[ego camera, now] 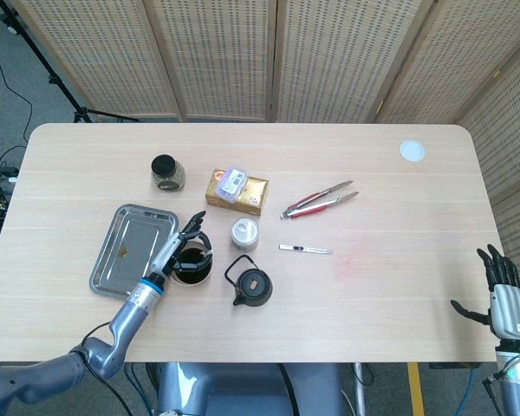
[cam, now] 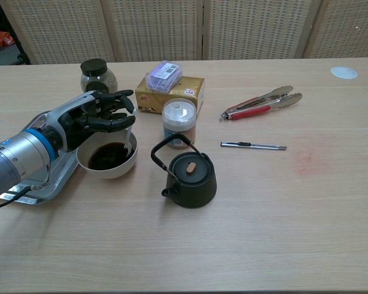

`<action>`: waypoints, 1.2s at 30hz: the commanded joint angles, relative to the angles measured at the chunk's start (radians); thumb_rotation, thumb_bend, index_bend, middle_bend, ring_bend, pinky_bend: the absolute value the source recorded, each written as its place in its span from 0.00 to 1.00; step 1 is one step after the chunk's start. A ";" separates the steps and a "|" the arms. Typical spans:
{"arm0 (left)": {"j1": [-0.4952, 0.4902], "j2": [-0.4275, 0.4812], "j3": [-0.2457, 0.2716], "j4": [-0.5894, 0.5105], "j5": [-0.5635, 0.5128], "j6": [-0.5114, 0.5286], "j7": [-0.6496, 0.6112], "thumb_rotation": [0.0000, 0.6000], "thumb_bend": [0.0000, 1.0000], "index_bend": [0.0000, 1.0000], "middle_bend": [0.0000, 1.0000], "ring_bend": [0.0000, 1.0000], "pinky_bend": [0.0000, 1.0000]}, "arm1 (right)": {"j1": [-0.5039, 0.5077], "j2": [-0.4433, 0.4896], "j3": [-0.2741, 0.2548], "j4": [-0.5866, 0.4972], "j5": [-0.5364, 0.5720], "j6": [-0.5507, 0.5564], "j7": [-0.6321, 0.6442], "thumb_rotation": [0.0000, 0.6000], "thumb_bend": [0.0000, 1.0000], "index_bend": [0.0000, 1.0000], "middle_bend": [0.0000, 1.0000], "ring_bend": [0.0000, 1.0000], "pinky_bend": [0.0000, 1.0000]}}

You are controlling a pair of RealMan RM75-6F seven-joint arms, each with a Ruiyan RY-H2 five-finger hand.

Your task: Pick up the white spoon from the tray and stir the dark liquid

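— Where had you got to, starting from the big things?

— The table point(cam: 245, 220) carried everything. The metal tray point(ego camera: 130, 247) sat at my left with no spoon on it, so I judged the pickup finished and the stirring to be the step in hand. Just right of the tray stood the white bowl point(cam: 93, 169) with the dark liquid point(cam: 104, 157) in it, and a black teapot point(cam: 190, 174) stood just beside the bowl on its far side.

— And your hands?

— My left hand point(cam: 92, 119) hovered over the bowl, fingers curled round the handle of the white spoon point(cam: 129, 142). The spoon hung near upright at the bowl's right edge, its tip down at the liquid; how deep it sat I could not tell. My right hand point(ego camera: 503, 299) was well apart, at the table's near right corner, fingers spread and holding nothing.

— What did the next move call for?

— A small circling of the spoon within the bowl, I judged, keeping the tip under the surface and off the rim. The teapot stood near, so the sweep had to stay tight.
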 commanded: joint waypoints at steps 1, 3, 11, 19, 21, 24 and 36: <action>0.000 -0.007 0.007 -0.013 0.003 -0.002 0.013 1.00 0.40 0.69 0.00 0.00 0.00 | 0.000 0.001 0.001 -0.001 0.000 0.000 0.001 1.00 0.00 0.02 0.00 0.00 0.00; 0.004 -0.005 0.013 -0.025 0.009 0.005 0.014 1.00 0.40 0.69 0.00 0.00 0.00 | -0.001 0.001 0.000 -0.001 0.000 0.001 0.001 1.00 0.00 0.02 0.00 0.00 0.00; 0.025 0.022 0.040 -0.072 0.039 0.038 -0.009 1.00 0.42 0.69 0.00 0.00 0.00 | -0.002 0.001 0.000 -0.001 -0.001 0.002 0.000 1.00 0.00 0.02 0.00 0.00 0.00; 0.054 0.035 0.059 -0.068 0.045 0.070 -0.004 1.00 0.44 0.69 0.00 0.00 0.00 | -0.003 0.001 -0.002 -0.001 -0.003 0.003 -0.003 1.00 0.00 0.02 0.00 0.00 0.00; 0.060 0.037 0.058 -0.061 0.045 0.077 -0.012 1.00 0.44 0.69 0.00 0.00 0.00 | -0.003 0.001 -0.002 -0.001 -0.003 0.002 -0.002 1.00 0.00 0.02 0.00 0.00 0.00; 0.064 0.041 0.054 -0.049 0.039 0.078 -0.026 1.00 0.44 0.70 0.00 0.00 0.00 | -0.003 0.001 -0.003 -0.002 -0.003 0.002 -0.002 1.00 0.00 0.02 0.00 0.00 0.00; 0.046 0.026 0.027 0.003 0.024 0.056 -0.043 1.00 0.44 0.70 0.00 0.00 0.00 | -0.004 0.003 -0.004 -0.004 -0.003 -0.002 -0.003 1.00 0.00 0.02 0.00 0.00 0.00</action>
